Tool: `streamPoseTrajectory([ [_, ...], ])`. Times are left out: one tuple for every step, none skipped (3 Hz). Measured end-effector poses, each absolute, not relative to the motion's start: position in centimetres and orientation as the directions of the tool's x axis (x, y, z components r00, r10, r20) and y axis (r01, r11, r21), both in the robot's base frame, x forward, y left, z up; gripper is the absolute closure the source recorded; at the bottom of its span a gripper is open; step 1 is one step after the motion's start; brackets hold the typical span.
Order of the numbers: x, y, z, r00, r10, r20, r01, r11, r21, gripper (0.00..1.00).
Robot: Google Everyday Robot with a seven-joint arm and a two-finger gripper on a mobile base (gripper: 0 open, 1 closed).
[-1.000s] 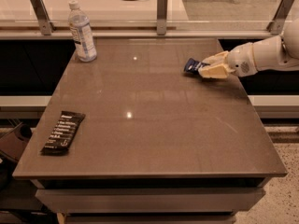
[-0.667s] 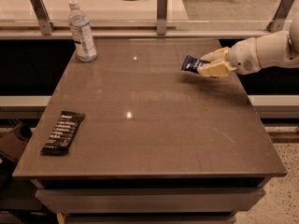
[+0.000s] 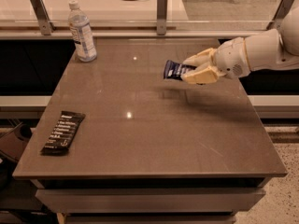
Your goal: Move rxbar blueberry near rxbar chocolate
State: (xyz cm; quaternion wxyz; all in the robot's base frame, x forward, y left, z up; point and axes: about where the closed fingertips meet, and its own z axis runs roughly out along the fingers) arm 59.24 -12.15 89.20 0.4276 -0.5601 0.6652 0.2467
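The rxbar blueberry [image 3: 174, 70], a small dark blue bar with white lettering, is held in the air above the table, right of centre. My gripper [image 3: 191, 69] comes in from the right on a white arm, and its cream fingers [image 3: 202, 75] are shut on the bar's right end. The rxbar chocolate [image 3: 63, 131], a black bar with rows of white lettering, lies flat near the table's front left corner, far from the gripper.
A water bottle [image 3: 82, 31] stands upright at the table's back left corner. The brown table [image 3: 154, 139] has a railing with metal posts [image 3: 161, 14] behind it. The floor drops away at the front and right edges.
My gripper has lifted the blueberry bar and carried it left and toward the front, away from the table's right edge. The chocolate bar and bottle have not moved.
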Motion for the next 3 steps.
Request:
streamPoseTrajectory([
  [57.7, -8.9, 89.0, 0.044, -0.529, -0.847, -0.969, 0.184, -0.166, 1.00],
  [55.2, -3.7, 87.7, 0.096, -0.463, -0.881, -0.986, 0.076, -0.147, 1.00],
  [55.2, -3.0, 87.5, 0.089, -0.467, -0.880, -0.988, 0.069, -0.137, 1.00],
])
